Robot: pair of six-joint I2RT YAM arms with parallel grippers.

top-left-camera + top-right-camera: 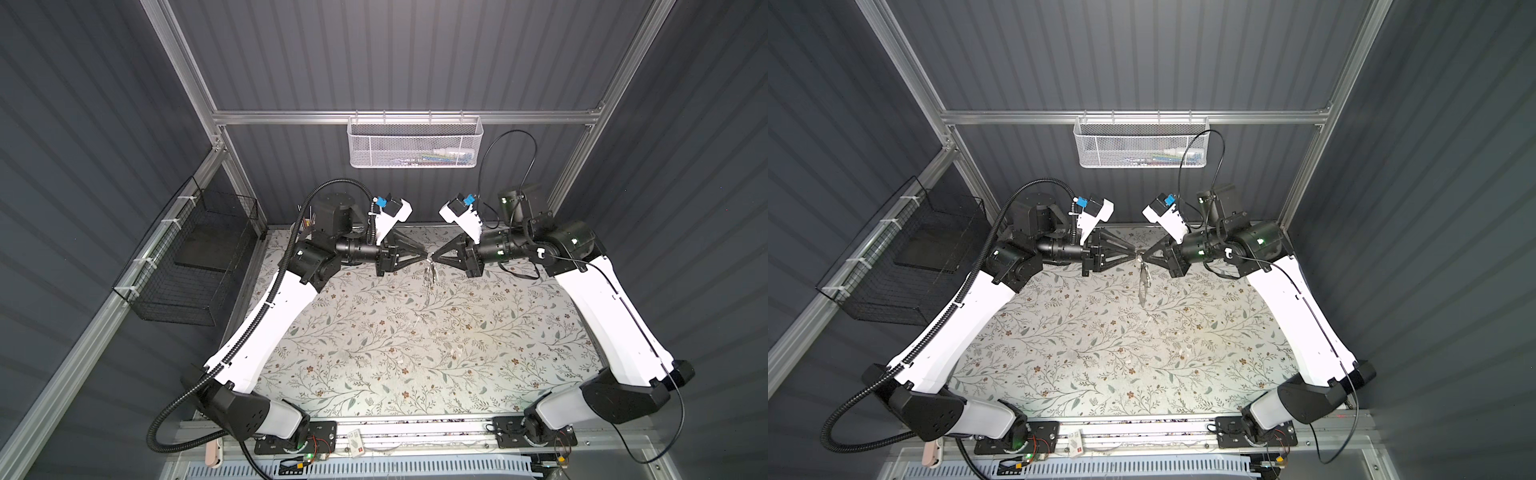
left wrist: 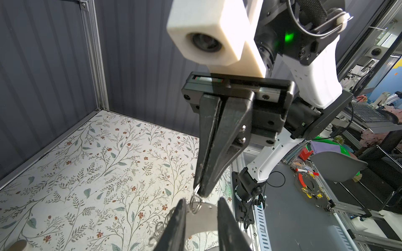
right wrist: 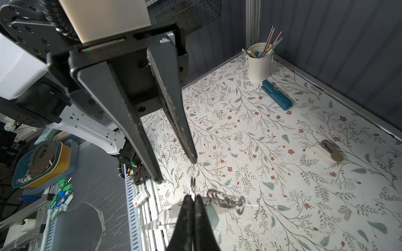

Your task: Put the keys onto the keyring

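In both top views the left gripper [image 1: 424,257] and the right gripper [image 1: 434,261] meet tip to tip in the air above the flowered mat [image 1: 374,353], near its back middle. The keyring [image 1: 430,275] hangs below the meeting point as a thin silvery dangle, too small to read there. The wrist views give the detail. The left wrist view faces the right gripper: its two fingers are pressed together and pinch a small silver wire ring [image 2: 196,188] at their very tips, with more rings linked under it and a flat grey fob [image 2: 201,215] hanging below. The right wrist view shows this pinch from the gripper's own side, plus a bunch of wire rings [image 3: 226,199] beside the fingers and a pale green piece [image 3: 212,214] lying against the fob. Whether that piece is the tag of the keys I cannot tell, and the key itself I cannot make out in any view. This view also faces the left gripper, whose fingers stand a little apart with nothing between them, their tips just short of the pinched ring. Only the right wrist view shows a corner of the mat where a cream pot of pencils [image 3: 258,65], a teal case [image 3: 276,98] and a tan-and-white lump [image 3: 328,152] rest, well apart from both grippers
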